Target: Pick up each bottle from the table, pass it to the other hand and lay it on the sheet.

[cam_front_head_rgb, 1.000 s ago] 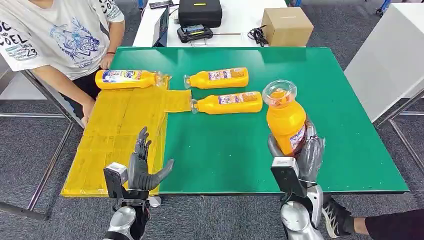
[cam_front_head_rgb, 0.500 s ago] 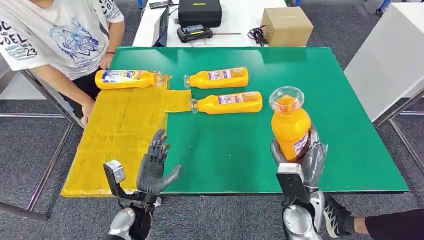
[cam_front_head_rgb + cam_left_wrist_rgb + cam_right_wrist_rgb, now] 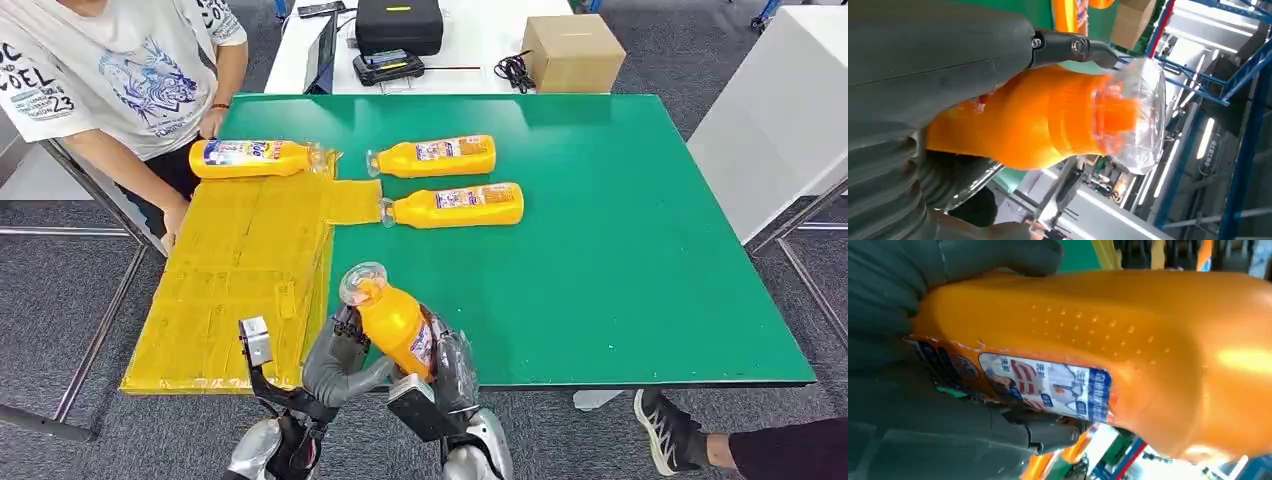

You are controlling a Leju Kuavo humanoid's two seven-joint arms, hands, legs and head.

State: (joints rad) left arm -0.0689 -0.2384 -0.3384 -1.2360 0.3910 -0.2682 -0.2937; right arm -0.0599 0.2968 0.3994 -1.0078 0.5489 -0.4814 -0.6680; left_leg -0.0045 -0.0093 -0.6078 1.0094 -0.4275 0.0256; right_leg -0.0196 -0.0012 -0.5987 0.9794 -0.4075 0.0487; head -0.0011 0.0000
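Observation:
My right hand (image 3: 452, 366) holds an orange bottle (image 3: 395, 325) with a clear cap, tilted, over the green table's (image 3: 620, 250) front edge. The left hand (image 3: 335, 360) meets it there, thumb under the bottle and fingers around its shoulder. The left wrist view shows this bottle (image 3: 1048, 120) between my thumb and a dark finger. Its labelled body (image 3: 1128, 350) lies in my right hand's grip in the right wrist view. A yellow sheet (image 3: 230, 270) covers the table's left side, and one bottle (image 3: 255, 157) lies at its far end. Two more bottles (image 3: 435, 155) (image 3: 455, 205) lie on the green beside it.
A person in a white printed shirt (image 3: 120, 80) stands at the far left corner with one hand by the sheet's edge. Behind the table, a white bench carries a cardboard box (image 3: 575, 50) and a black case (image 3: 400, 25). A white cabinet (image 3: 780, 120) stands to the right.
My right hand has carried the bottle left and toward me, tilting it. The left hand has come in beside it and closed around it.

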